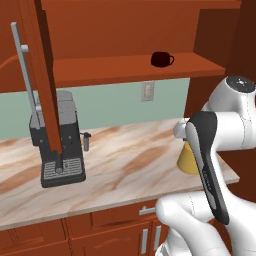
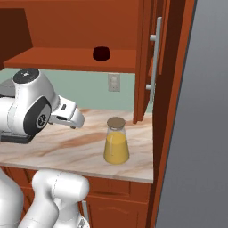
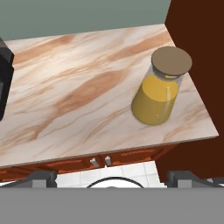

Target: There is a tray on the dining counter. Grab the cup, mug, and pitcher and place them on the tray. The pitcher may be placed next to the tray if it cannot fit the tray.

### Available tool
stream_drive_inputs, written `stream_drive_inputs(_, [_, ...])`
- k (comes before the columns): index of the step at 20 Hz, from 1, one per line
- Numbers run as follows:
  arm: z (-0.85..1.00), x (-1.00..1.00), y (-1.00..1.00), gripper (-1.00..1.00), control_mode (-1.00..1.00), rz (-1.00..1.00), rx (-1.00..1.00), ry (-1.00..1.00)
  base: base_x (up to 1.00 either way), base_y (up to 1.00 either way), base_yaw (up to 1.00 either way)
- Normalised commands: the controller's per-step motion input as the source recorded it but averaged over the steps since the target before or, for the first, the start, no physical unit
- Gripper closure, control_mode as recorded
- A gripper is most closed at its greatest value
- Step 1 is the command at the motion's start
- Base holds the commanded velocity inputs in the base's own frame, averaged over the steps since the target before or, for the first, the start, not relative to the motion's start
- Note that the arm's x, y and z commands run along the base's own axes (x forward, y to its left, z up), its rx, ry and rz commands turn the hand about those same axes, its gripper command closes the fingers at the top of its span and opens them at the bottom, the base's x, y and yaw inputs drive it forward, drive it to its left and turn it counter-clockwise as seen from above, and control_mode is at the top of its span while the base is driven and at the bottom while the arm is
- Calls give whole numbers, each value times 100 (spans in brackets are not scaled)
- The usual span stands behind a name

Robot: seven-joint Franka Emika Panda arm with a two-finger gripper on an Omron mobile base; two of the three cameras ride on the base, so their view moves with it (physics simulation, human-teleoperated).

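The pitcher [image 2: 116, 141] stands upright near the right end of the marbled counter [image 2: 58, 149], tan lid on. The mug [image 1: 161, 59] sits on the open cabinet's shelf [image 1: 125, 70] above. The claw [image 3: 112, 177] is spread wide, empty, well short of the pitcher, its tips barely showing. In the left base view the bent forearm hides most of the pitcher.

The pitcher [image 2: 116, 141] stands on the counter [image 2: 67, 147] right of the coffee machine [image 1: 59, 140], mug [image 1: 161, 59] shelved above.
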Motion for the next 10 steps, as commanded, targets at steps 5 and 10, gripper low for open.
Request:
stream_drive_inputs(5, [3, 0, -1, -100, -100, 0, 0, 2, 0, 0, 0])
stream_drive_inputs(10, [21, 4, 0, -100, -100, 0, 0, 0, 0, 0, 0])
